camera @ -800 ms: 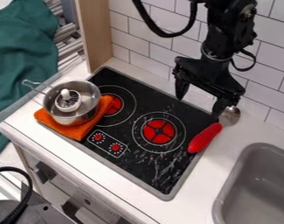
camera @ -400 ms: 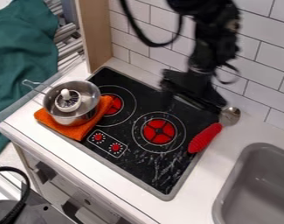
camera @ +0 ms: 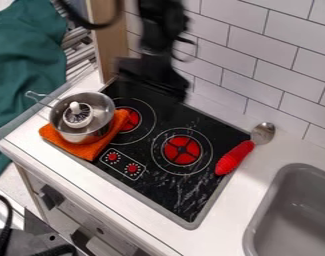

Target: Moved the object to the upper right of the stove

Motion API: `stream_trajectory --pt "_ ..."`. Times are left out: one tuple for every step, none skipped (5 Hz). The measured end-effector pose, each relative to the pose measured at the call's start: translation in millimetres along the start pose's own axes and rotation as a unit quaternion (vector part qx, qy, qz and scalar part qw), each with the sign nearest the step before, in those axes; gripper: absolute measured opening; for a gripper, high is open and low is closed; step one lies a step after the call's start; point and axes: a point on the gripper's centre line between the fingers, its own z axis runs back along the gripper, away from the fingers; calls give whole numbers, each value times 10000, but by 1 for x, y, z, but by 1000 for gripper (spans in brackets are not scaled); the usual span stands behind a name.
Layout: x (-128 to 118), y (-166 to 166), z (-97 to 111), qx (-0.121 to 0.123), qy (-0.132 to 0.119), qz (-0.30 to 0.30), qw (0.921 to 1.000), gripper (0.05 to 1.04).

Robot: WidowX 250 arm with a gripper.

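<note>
Your claw [camera: 151,86] hangs blurred above the back of the stove [camera: 154,186], left of the frame's upper centre; you cannot tell whether it is wide or narrow. To its lower right, you see the red-handled spoon [camera: 234,158] across the stove's right edge, metal end over the bench [camera: 288,146]. At left, your pot [camera: 102,111] sits on an orange cloth [camera: 86,150].

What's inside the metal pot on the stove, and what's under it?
A white, round-knobbed thing sits in the pot. Beneath is an orange cloth; whatever the pot covers can't be seen.
</note>
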Motion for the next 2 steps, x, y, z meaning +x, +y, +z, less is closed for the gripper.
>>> stream_trajectory --pt "-10 50 -13 58 -76 498 9987 1001" --pt "-15 75 -28 134 -4 732 9972 1001"
